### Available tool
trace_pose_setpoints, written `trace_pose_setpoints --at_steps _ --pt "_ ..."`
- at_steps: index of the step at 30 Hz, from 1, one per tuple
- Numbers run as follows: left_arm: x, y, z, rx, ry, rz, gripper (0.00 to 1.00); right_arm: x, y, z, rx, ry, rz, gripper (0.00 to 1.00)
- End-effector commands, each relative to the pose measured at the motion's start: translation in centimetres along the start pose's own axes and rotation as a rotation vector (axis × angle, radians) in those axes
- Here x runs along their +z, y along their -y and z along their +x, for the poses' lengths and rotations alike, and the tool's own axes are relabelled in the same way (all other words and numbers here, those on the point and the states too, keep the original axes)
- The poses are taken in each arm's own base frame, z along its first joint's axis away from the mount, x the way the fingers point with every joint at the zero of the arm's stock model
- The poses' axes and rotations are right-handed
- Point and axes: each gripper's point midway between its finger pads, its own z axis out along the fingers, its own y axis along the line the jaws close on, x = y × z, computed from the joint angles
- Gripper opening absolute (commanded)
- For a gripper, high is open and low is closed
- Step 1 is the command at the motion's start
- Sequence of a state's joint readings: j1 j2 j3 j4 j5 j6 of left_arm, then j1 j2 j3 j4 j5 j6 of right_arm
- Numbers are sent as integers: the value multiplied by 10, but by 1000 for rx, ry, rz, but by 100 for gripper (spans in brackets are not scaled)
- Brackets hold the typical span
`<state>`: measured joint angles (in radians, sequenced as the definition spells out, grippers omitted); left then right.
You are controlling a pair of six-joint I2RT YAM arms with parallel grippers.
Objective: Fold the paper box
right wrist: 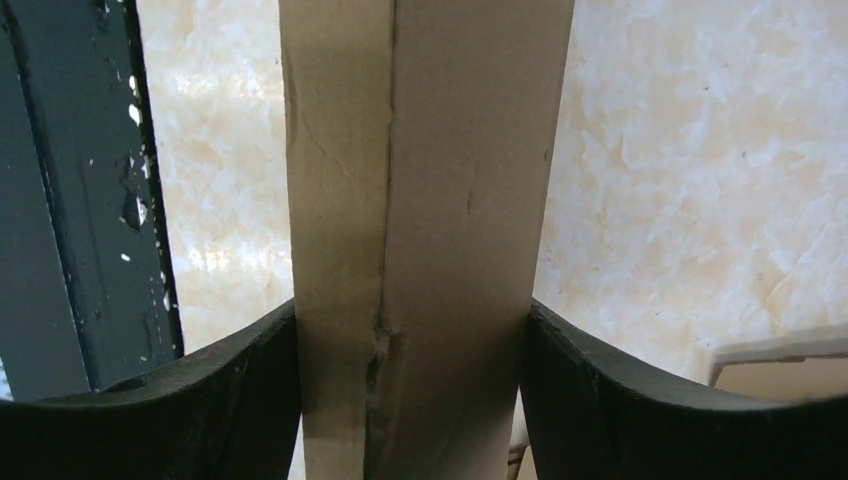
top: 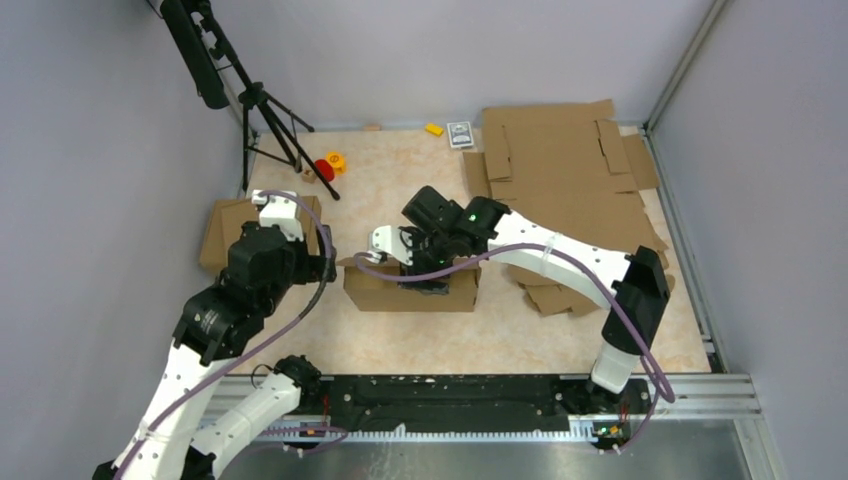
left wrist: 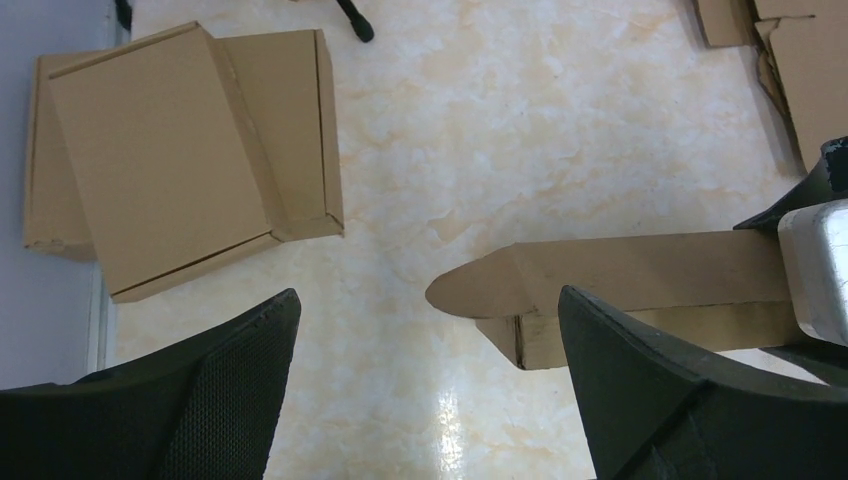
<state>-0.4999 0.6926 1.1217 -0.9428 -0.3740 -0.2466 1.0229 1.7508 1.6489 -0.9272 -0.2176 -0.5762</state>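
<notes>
The paper box (top: pixel 410 290) is a shallow brown carton standing in the middle of the table. In the right wrist view the whole width of the paper box (right wrist: pixel 430 200) runs between my fingers. My right gripper (top: pixel 425 268) (right wrist: pixel 412 310) reaches down from above and is closing on the box. My left gripper (top: pixel 318 262) (left wrist: pixel 428 300) hovers open just left of the carton, with table and the end of a flap showing between its fingers. In the left wrist view a rounded flap of the paper box (left wrist: pixel 640 275) points toward the gap.
Two folded brown boxes (top: pixel 225 235) (left wrist: pixel 180 150) lie at the left edge. A pile of flat slotted sheets (top: pixel 560 170) fills the back right, with smaller cardboard pieces (top: pixel 550 292) in front. A black tripod (top: pixel 270 120) and small red and yellow items (top: pixel 328 166) stand at the back left.
</notes>
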Motion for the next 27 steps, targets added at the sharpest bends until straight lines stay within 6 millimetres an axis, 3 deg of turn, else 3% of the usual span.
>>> trace_pose_setpoints --at_steps 1,8,13,23,27 --pt "5 21 -5 27 16 113 98 -29 -2 9 12 41 32 67" --pt "7 46 0 96 0 261 98 -61 -14 32 57 63 78 64" --pt "6 71 11 197 -23 423 98 -73 -19 48 94 61 104 64" --pt "10 109 30 337 -2 676 79 -62 -26 53 117 79 82 63" --pt "25 103 41 382 -41 638 73 -57 -21 51 121 82 82 62"
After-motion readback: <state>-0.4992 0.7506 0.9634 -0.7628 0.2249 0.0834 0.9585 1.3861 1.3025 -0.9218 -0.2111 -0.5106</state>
